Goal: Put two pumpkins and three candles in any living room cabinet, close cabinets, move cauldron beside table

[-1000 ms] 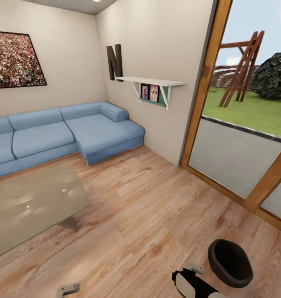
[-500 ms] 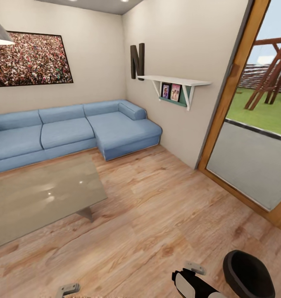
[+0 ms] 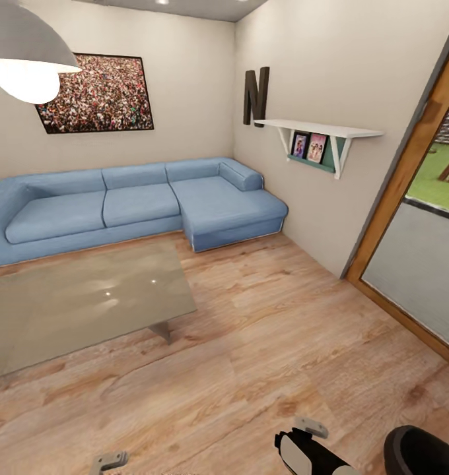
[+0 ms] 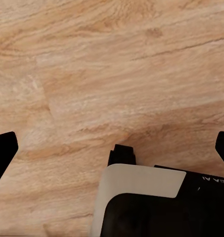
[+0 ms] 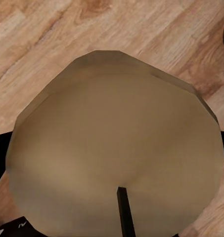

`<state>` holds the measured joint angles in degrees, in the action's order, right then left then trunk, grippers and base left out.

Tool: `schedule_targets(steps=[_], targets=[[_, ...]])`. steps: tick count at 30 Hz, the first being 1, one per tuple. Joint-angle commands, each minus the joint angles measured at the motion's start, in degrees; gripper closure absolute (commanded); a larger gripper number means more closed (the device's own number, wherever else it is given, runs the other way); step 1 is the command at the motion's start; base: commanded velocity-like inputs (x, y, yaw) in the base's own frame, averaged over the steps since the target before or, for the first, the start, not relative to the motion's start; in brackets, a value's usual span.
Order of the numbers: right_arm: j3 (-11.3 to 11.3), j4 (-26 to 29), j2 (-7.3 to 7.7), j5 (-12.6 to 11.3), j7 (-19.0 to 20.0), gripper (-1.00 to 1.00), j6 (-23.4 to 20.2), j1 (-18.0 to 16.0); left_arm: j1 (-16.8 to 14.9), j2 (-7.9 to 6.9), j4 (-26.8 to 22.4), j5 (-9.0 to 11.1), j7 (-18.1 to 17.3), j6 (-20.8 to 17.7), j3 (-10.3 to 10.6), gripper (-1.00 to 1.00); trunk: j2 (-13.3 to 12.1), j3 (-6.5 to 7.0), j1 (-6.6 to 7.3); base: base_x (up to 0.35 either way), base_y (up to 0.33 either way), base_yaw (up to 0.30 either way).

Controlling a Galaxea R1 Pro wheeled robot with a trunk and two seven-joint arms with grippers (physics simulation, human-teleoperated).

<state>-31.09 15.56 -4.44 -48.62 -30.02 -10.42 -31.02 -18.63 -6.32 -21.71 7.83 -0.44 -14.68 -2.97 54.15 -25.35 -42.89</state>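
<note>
On wall: letter "N" (image 3: 255, 96) | left pincer (image 4: 112, 153) wide | right pincer state: cannot tell

Home living room, blue sofa (image 3: 132, 208), glass coffee table (image 3: 79, 300), wall picture (image 3: 96, 94)

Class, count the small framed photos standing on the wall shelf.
2: both stand side by side on the wall shelf's lower ledge, one photo left, the other right.

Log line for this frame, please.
left gripper: open, empty, above floor | right gripper: state unclear, at candle | cauldron: apart from table | table: ahead-left, before sofa
</note>
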Motion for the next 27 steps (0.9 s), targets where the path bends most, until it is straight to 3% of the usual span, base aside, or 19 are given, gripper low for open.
schedule_targets(steps=[1, 8, 27], targets=[[-0.02, 0.0, -0.02, -0.15, 0.04, 1.0, 0.14, 0.0, 0.0, 0.0, 0.0, 0.0, 0.0, 0.07, -0.01, -1.0, 0.0, 0.0, 0.0, 0.0, 0.0, 0.289], [-0.02, 0.0, -0.04, -0.15, 0.02, 1.0, 0.14, 0.0, 0.0, 0.0, 1.64, 0.13, 0.0, 4.99, -0.07, -1.0, 0.0, -0.01, 0.0, 0.0, 0.0, 0.289], [-0.02, 0.0, -0.01, -0.15, -0.01, 1.0, 0.14, 0.0, 0.0, 0.0, 2.29, 0.08, -0.09, 5.45, -0.11, -1.0, 0.0, -0.01, 0.0, 0.0, 0.0, 0.289]])
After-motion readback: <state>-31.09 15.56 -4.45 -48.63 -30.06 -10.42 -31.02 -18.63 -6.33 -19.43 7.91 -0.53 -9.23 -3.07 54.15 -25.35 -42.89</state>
